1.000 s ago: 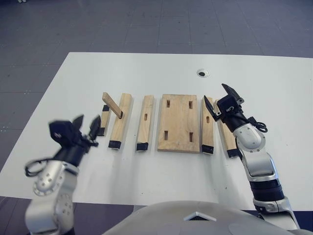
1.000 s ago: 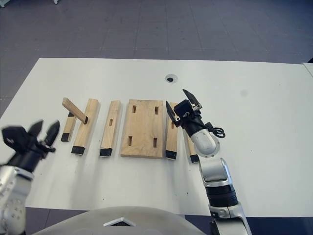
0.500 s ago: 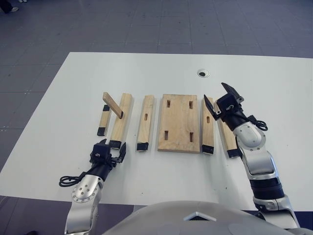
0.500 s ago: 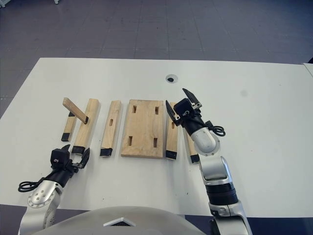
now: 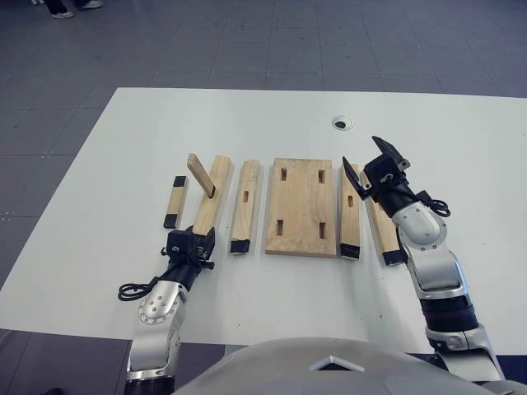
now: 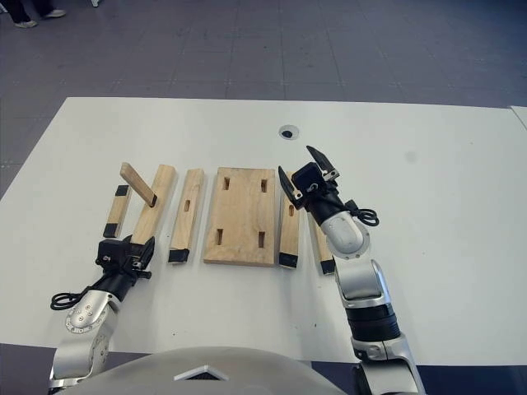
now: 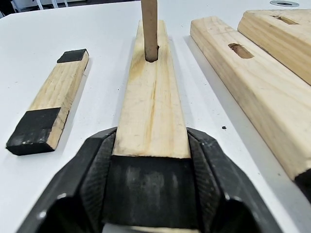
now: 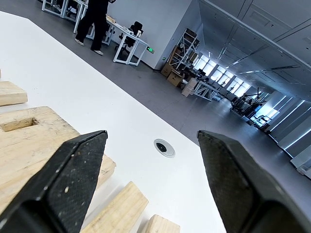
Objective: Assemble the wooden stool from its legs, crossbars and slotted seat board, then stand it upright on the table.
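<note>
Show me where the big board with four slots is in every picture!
Left eye: board mid-table, left of the right tool.
Right eye: board mid-table too.
Left wrist: board past the slotted leg beside the pegged leg.
Right wrist: board's slotted corner, by the right tool.
Shared landmark: the round hole, beyond the board.

- Slotted wooden seat board (image 5: 301,206) lies centred on the white table (image 5: 461,140).
- Leftward: slotted wooden leg (image 5: 244,206), pegged wooden leg (image 5: 211,202), short wooden block (image 5: 174,202).
- Rightward: inner wooden leg (image 5: 350,218), outer wooden leg (image 5: 382,234).
- Thin wooden crossbar (image 5: 200,174) stands in the pegged wooden leg.
</note>
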